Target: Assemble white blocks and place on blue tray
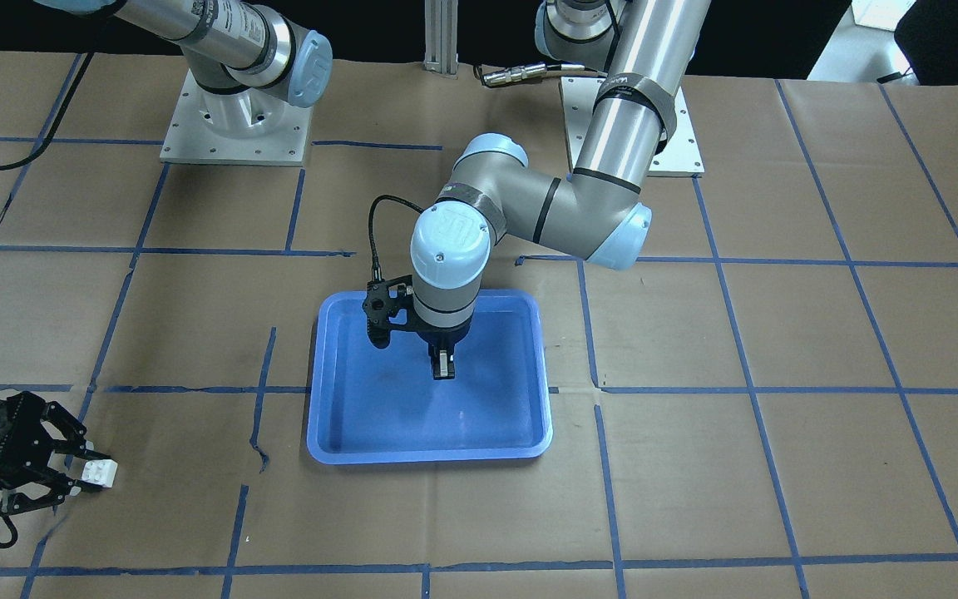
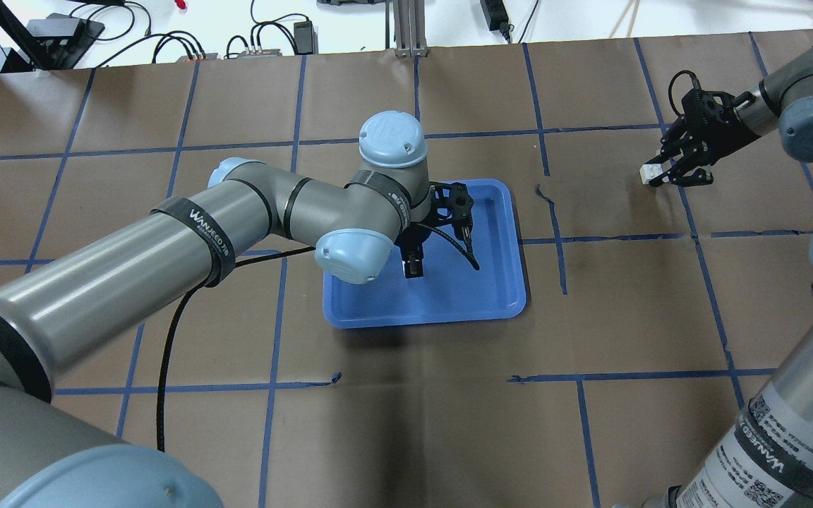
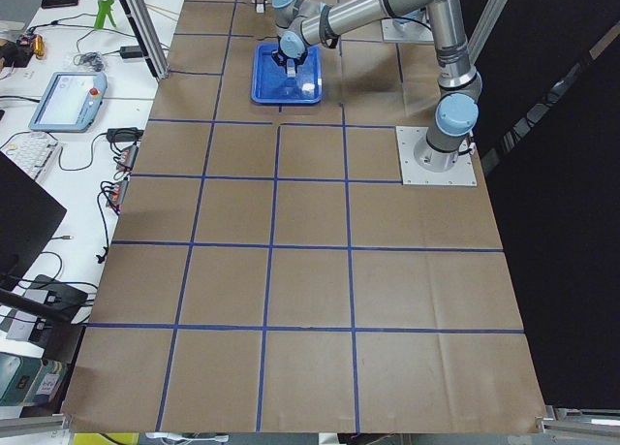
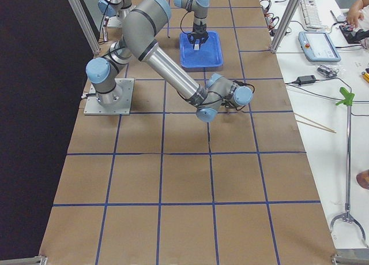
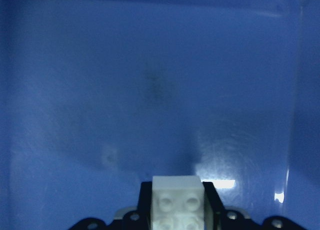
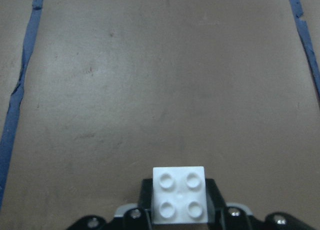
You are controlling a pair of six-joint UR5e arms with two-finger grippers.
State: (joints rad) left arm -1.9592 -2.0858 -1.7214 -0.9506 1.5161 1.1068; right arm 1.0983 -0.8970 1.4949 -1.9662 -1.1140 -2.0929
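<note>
The blue tray (image 1: 362,416) lies mid-table; it also shows in the overhead view (image 2: 498,282). My left gripper (image 1: 443,368) hangs over the tray's middle, shut on a white block (image 5: 178,202) with studs facing the camera, a little above the tray floor (image 5: 150,89). It also shows in the overhead view (image 2: 413,268). My right gripper (image 1: 84,476) is off to the side over bare paper, far from the tray, shut on the other white block (image 6: 179,194). That block also shows in the front view (image 1: 101,472) and in the overhead view (image 2: 650,171).
Brown paper with blue tape grid lines (image 1: 737,333) covers the table. The arm base plates (image 1: 234,125) stand at the robot's side. A blue tape line (image 6: 15,104) runs beside the right gripper. Desks with devices (image 3: 68,96) flank the table's far side.
</note>
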